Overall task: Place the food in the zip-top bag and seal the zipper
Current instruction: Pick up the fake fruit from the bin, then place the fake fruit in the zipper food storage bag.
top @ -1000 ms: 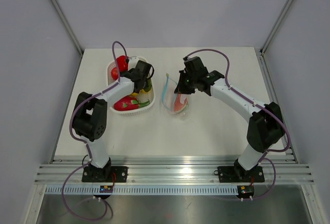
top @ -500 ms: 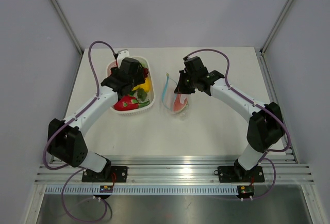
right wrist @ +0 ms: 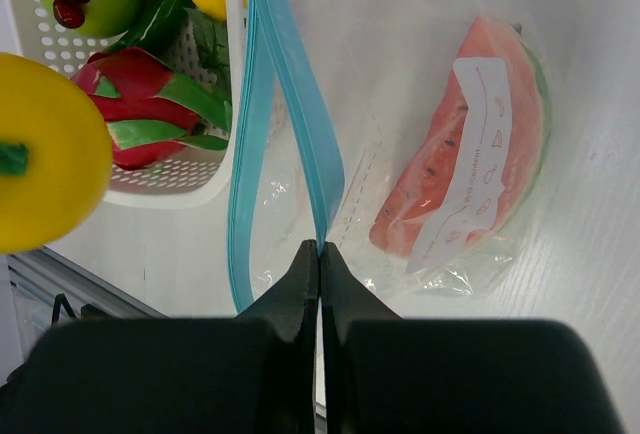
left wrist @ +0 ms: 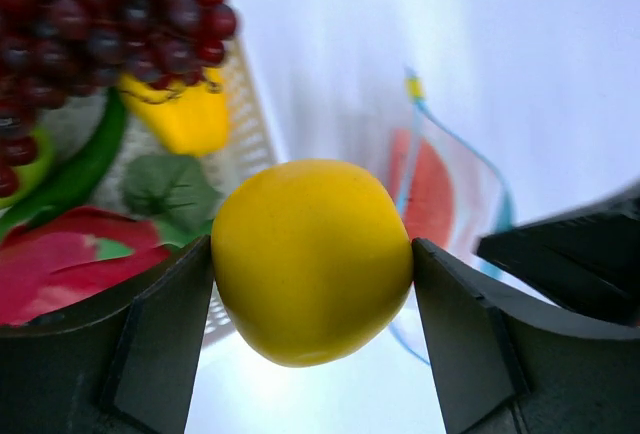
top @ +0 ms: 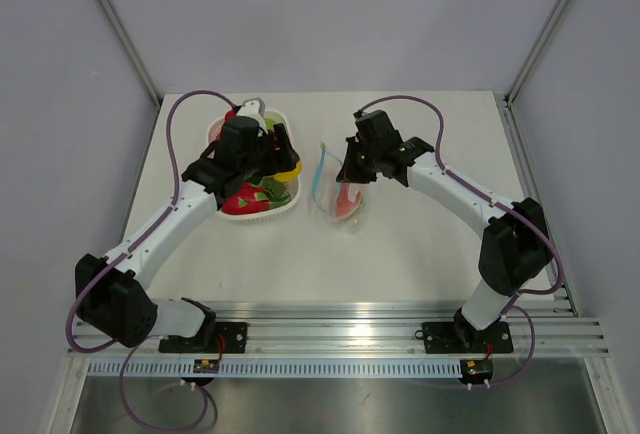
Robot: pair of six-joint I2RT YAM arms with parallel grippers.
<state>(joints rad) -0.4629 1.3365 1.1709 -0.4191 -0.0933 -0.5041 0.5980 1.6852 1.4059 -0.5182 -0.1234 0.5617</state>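
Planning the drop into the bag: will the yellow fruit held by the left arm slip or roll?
Likely to roll: the yellow fruit looks round, with no flat side showing. Possibly slippery: its skin looks smooth, and the left fingers touch only its sides.

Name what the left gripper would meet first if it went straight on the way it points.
Probably the white basket's rim, just behind the yellow fruit in its fingers; the zip-top bag lies rightward. Depth unclear.

High above the zip-top bag point(top: 340, 194), the top camera looks down on the whole table point(top: 400, 254); the right wrist camera hangs close over the bag, the left faces it from nearby, all three sharing it.
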